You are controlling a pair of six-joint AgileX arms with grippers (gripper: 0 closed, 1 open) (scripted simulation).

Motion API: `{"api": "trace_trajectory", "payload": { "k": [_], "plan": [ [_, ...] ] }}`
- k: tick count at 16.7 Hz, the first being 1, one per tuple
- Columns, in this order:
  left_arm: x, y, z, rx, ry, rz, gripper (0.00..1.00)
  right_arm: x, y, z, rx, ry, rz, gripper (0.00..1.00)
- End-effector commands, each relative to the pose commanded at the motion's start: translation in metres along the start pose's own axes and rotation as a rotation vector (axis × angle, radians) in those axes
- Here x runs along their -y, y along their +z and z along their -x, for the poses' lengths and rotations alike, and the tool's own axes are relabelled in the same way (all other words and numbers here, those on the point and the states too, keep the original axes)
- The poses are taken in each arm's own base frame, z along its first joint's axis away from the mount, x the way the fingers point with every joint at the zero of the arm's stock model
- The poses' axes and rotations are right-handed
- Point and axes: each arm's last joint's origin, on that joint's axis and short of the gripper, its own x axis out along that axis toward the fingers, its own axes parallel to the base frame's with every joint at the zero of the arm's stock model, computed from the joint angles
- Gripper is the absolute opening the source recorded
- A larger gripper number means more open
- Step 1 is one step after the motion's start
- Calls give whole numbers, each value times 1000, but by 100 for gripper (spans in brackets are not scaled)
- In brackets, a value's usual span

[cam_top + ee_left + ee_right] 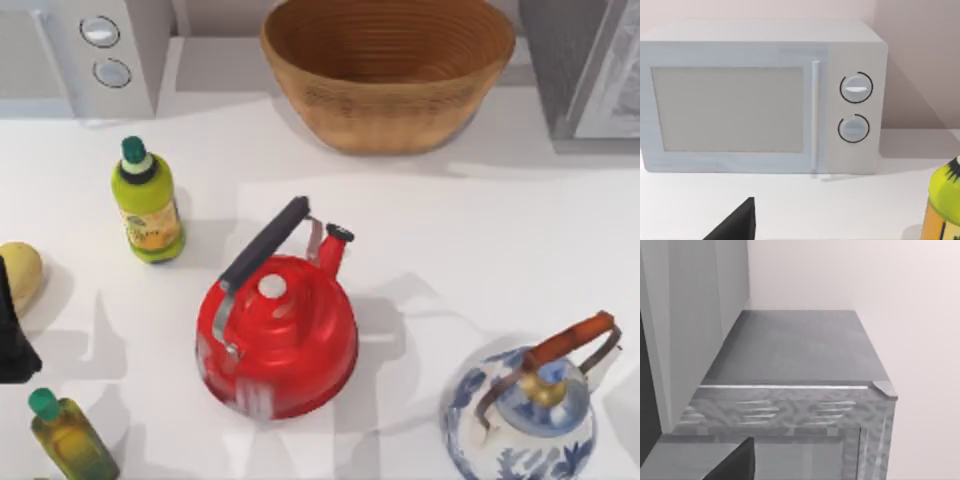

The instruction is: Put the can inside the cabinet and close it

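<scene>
The can is out of view. The cabinet (590, 70), a grey boxy unit with a pale framed door panel, stands at the table's back right corner. The right wrist view looks down on the cabinet's dark top (795, 347) from close above, with a dark part of my right gripper (737, 465) at the picture's edge. My left arm (12, 335) shows as a black shape at the table's left edge. A dark part of my left gripper (735, 225) points toward the white appliance.
A white appliance (760, 95) with two round knobs stands back left. A woven basket (388, 70) sits at back centre. A red kettle (278, 335) is mid-table and a blue-and-white kettle (525, 415) front right. Two green-capped bottles (148, 203) (70, 440) and a yellowish lump (18, 272) stand left.
</scene>
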Motion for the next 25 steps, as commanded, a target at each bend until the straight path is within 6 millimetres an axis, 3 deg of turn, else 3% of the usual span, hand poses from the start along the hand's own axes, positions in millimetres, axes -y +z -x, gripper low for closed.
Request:
{"api": "trace_trajectory", "payload": {
  "k": [3, 6, 8, 11, 15, 18, 21, 25],
  "plan": [
    [0, 0, 0, 0, 0, 0, 100, -15, 0, -23, -3, -2, 1, 100],
    [0, 0, 0, 0, 0, 0, 100, -47, -2, -58, -15, -5, -5, 100],
    [0, 0, 0, 0, 0, 0, 100, -80, -3, -82, -25, -6, -6, 100],
    [0, 0, 0, 0, 0, 0, 100, -148, -3, -105, -33, -5, 0, 100],
    [0, 0, 0, 0, 0, 0, 100, -232, 0, -98, -13, -2, 5, 100],
    [0, 0, 0, 0, 0, 0, 100, -274, 2, -80, 1, -1, -1, 100],
    [0, 0, 0, 0, 0, 0, 100, -293, 1, -68, 1, 0, -3, 100],
    [0, 0, 0, 0, 0, 0, 100, -295, 1, -66, -1, 0, -3, 100]
  ]
}}
